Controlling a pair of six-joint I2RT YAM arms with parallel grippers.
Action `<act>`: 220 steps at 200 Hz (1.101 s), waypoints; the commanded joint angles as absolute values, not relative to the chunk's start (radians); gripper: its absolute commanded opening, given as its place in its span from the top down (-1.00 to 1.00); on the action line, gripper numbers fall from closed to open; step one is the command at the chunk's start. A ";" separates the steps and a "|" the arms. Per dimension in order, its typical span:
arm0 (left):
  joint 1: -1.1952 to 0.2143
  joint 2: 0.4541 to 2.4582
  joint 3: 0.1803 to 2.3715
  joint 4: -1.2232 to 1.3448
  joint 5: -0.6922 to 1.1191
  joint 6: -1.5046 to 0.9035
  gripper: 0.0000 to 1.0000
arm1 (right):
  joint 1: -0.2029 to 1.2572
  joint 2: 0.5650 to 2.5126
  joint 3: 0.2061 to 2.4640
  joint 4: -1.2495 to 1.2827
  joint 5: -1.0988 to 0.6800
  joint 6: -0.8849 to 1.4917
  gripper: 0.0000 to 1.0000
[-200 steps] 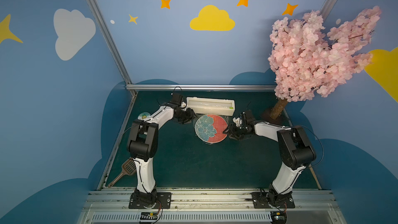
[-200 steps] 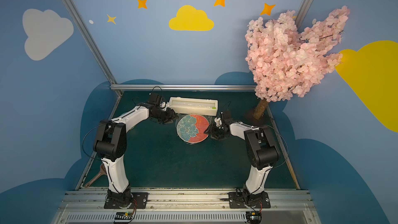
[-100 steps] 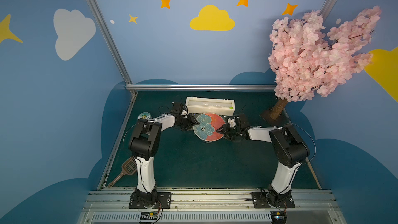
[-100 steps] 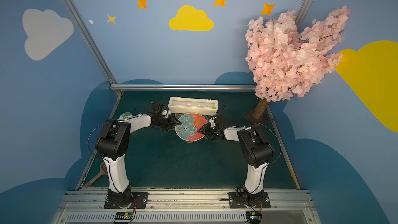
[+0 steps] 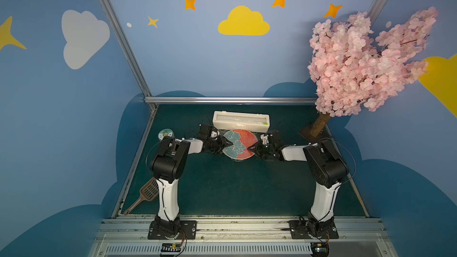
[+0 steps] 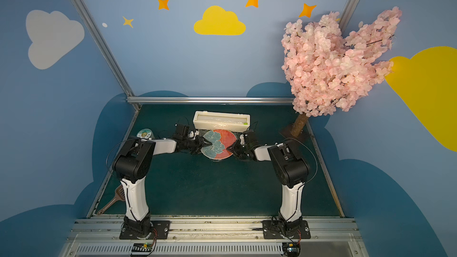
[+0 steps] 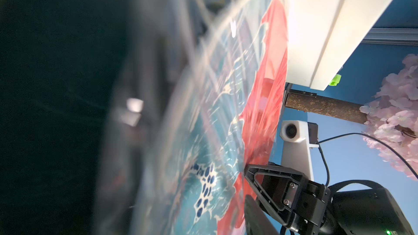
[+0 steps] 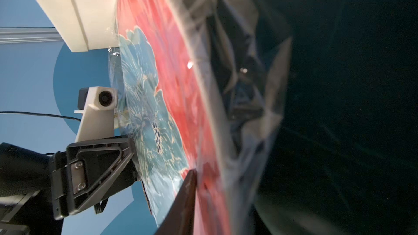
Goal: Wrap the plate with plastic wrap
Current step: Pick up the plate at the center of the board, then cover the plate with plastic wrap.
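Both top views look steeply down from high above the arm bases toward the back wall, far enough off to hold the whole table, left arm and right arm. Each wrist view sits very close to the plate, grazing its face and looking across it at the opposite one: right wrist camera, left wrist camera. All four share plate and box.

The plastic wrap is shining glossy and wrinkled over the glazed plate. The box is looking like smooth matt plastic, the tabletop like dull cloth, the trunk like rough bark.
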State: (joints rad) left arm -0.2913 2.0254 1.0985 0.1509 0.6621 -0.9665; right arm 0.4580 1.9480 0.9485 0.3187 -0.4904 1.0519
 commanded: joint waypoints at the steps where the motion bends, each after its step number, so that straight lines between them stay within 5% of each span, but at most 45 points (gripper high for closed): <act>1: -0.316 1.994 1.085 0.181 0.718 -0.986 -0.07 | 0.480 1.909 0.969 0.349 -0.494 1.001 0.53; 83: -0.122 1.821 1.054 0.144 0.821 -0.959 -0.14 | 0.357 1.740 1.007 0.219 -0.657 0.871 0.81; 150: -0.106 1.903 1.067 0.372 0.862 -1.104 -0.01 | 0.311 1.691 0.992 0.259 -0.756 0.851 0.82; 220: -0.107 1.994 1.189 0.281 0.833 -1.049 0.11 | 0.312 1.677 0.992 0.285 -0.790 0.873 0.82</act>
State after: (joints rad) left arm -0.1066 1.9743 1.1419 0.2993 0.8356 -1.0744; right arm 0.3111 1.7504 0.9756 0.1562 -0.6910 0.8639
